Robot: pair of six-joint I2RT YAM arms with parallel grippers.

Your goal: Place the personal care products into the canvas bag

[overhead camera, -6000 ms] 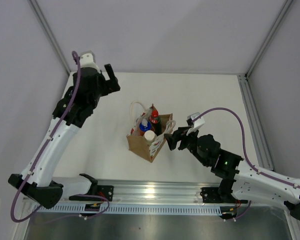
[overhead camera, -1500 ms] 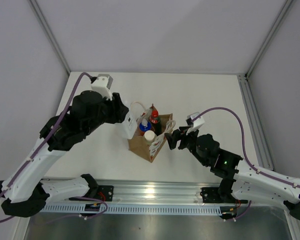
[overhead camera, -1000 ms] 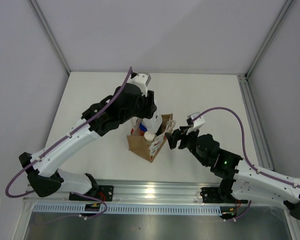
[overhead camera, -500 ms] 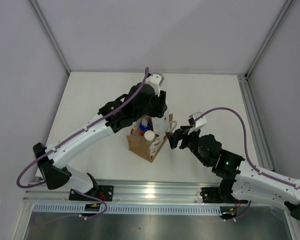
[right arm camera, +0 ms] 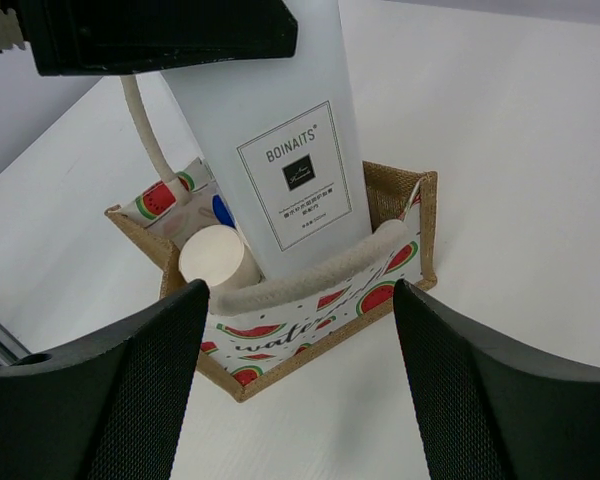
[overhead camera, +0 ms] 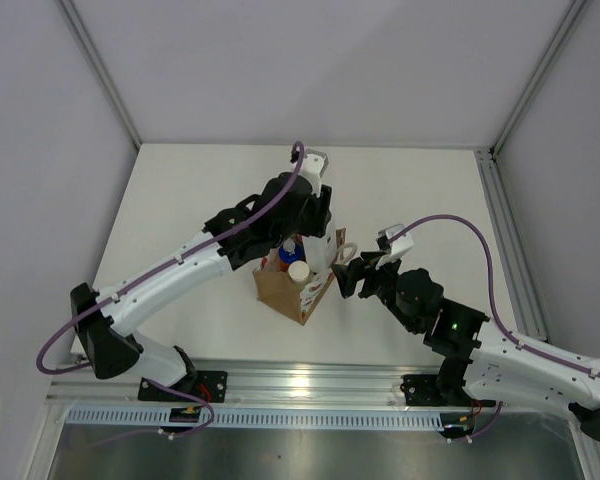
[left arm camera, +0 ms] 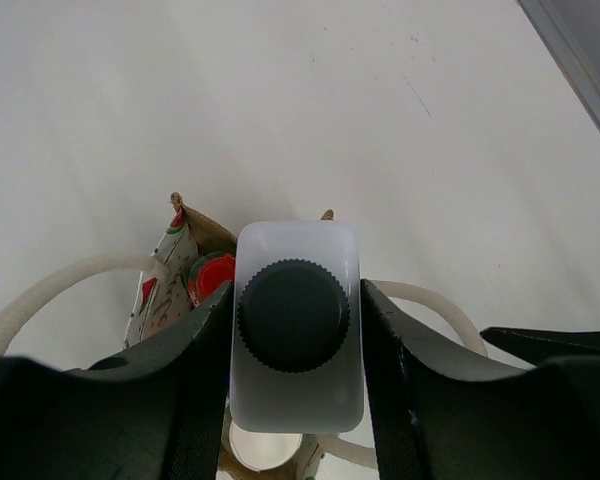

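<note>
The white bottle with a black cap [left arm camera: 295, 315] hangs upright with my left gripper [left arm camera: 295, 335] shut on its shoulders. Its labelled body [right arm camera: 280, 150] reaches down into the mouth of the canvas bag [right arm camera: 310, 310], at the far right corner. In the bag stand a red-capped bottle [left arm camera: 210, 277], a cream-capped one [right arm camera: 218, 258] and a blue-capped one [right arm camera: 223, 208]. From above, the left gripper [overhead camera: 318, 222] covers the back of the bag [overhead camera: 285, 295]. My right gripper [overhead camera: 348, 275] stays open just right of the bag, fingers [right arm camera: 500, 385] spread, holding nothing.
Cream rope handles [left arm camera: 50, 290] loop out on both sides of the bag, and one lies along its printed front [right arm camera: 310, 270]. A metal rail [overhead camera: 505, 230] runs down the table's right edge. White walls close in behind and at the sides.
The left arm has carried the white bottle rightward over the bag and brought it down into the bag's mouth. The right arm has stayed where it was.
</note>
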